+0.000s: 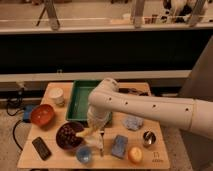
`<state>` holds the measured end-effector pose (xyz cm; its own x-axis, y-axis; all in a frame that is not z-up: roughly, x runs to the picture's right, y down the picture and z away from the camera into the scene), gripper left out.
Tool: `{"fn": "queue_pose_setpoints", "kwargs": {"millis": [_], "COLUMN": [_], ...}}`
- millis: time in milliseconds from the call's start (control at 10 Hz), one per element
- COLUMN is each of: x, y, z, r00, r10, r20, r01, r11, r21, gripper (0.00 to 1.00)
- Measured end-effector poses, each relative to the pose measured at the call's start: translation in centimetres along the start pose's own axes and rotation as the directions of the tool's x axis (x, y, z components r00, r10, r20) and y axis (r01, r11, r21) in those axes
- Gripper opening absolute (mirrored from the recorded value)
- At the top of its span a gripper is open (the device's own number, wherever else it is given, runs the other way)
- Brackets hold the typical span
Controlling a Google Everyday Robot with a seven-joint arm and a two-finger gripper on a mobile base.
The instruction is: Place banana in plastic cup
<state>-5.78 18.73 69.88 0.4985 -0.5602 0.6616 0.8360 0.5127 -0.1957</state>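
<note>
My gripper [96, 128] hangs at the end of the white arm that reaches in from the right, over the front middle of the wooden table. It is shut on the banana [87, 133], a pale yellow slim piece that sticks out to the lower left, over the right rim of the dark bowl [66, 137]. The plastic cup [83, 154], small and translucent blue, stands at the front edge just below the banana, a short gap apart. The arm hides the gripper's upper part.
Green tray [80, 95] at the back middle, white paper cup [57, 95] and orange bowl [42, 114] to the left, black phone [41, 148] front left. Fork [100, 143], blue sponge [119, 146], orange fruit [134, 155], metal cup [148, 138] and crumpled cloth [132, 122] to the right.
</note>
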Motion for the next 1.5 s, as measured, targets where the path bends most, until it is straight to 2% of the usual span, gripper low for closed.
{"fn": "queue_pose_setpoints", "kwargs": {"millis": [200, 500, 1100, 1500], "x": [-1.8, -3.0, -3.5, -4.1], "y": [0.1, 0.3, 1.7, 2.2], "z": [0.4, 0.5, 0.2, 0.3], "r00": [1.0, 0.999, 0.998, 0.998], "r10": [-0.025, -0.037, -0.038, -0.049], "r20": [0.012, 0.025, 0.043, 0.047], "r01": [0.025, 0.037, 0.037, 0.049], "r11": [1.0, 0.999, 0.999, 0.999], "r21": [0.002, 0.012, 0.02, 0.013], "gripper": [0.09, 0.09, 0.09, 0.09]}}
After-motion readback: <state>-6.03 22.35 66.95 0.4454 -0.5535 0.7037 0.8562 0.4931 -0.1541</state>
